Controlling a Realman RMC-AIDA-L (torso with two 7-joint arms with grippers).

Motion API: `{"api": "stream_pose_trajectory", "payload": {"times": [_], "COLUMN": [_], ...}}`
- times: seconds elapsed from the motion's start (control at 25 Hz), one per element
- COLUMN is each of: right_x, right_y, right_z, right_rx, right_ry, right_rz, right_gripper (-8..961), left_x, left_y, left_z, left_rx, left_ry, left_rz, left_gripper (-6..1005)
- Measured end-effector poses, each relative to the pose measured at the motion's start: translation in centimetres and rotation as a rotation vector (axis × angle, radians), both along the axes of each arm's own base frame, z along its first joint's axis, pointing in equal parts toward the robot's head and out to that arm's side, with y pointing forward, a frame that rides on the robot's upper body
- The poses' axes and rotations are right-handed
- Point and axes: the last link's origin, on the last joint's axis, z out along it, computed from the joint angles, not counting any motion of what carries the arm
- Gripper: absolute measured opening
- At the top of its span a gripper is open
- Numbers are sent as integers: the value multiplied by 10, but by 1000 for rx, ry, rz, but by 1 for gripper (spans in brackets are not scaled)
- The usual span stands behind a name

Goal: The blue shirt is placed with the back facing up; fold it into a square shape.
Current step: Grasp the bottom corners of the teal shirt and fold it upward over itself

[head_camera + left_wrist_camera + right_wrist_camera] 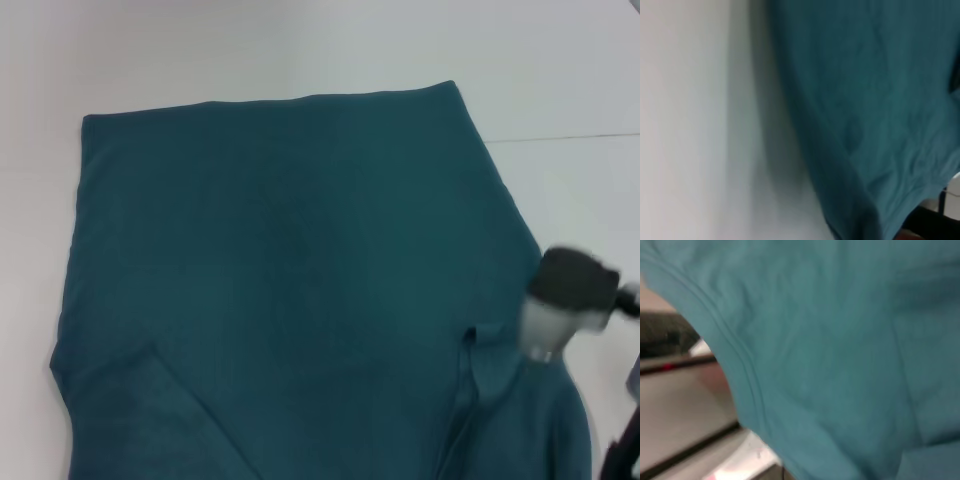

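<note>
The blue shirt [290, 260] lies plain side up over most of the white table [300, 45], its straight hem at the far side. Its left sleeve [140, 420] lies folded in over the body at the near left. My right gripper [542, 350] is at the shirt's near right edge, by the right sleeve [520, 420], which bunches up beneath it. The right wrist view shows the shirt's stitched edge [735, 365] very close. The left wrist view shows the shirt [875, 100] draped beside bare table [690, 120]. My left gripper is out of view.
A seam in the table top [570, 137] runs at the right. Bare white table lies beyond the hem and along the left side [30, 250]. A dark frame part [625, 450] shows at the near right corner.
</note>
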Motion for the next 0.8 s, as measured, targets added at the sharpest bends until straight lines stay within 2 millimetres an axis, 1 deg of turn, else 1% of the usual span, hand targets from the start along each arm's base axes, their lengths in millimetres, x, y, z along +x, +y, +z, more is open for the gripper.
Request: {"api": "stream_pose_trajectory", "payload": {"times": [0.16,0.24,0.28,0.44,0.52,0.6,0.64,0.8], "right_x": [-1,-1,-2,-3,-4,-3,-3,-1], "right_y": [21,31,35,49,56,66,66,80], "right_z": [26,40,48,72,79,88,88,94], "right_rx": [112,178,216,332,393,496,496,623], "right_ry": [153,211,243,328,356,371,371,385], "right_rz": [-7,-3,4,12,9,-1,-1,-24], "right_gripper": [57,57,57,57,57,57,57,57], "left_x": [7,10,13,20,25,29,30,35], "left_y": [13,22,29,46,54,64,68,85], "left_z": [7,14,21,35,43,50,53,60], "left_rx": [90,151,195,282,331,376,395,476], "left_ry": [-72,-107,-127,-166,-188,-192,-190,-186], "left_rz": [-46,-69,-86,-118,-139,-158,-166,-190], "left_gripper": [21,21,21,21,22,22,22,22]}}
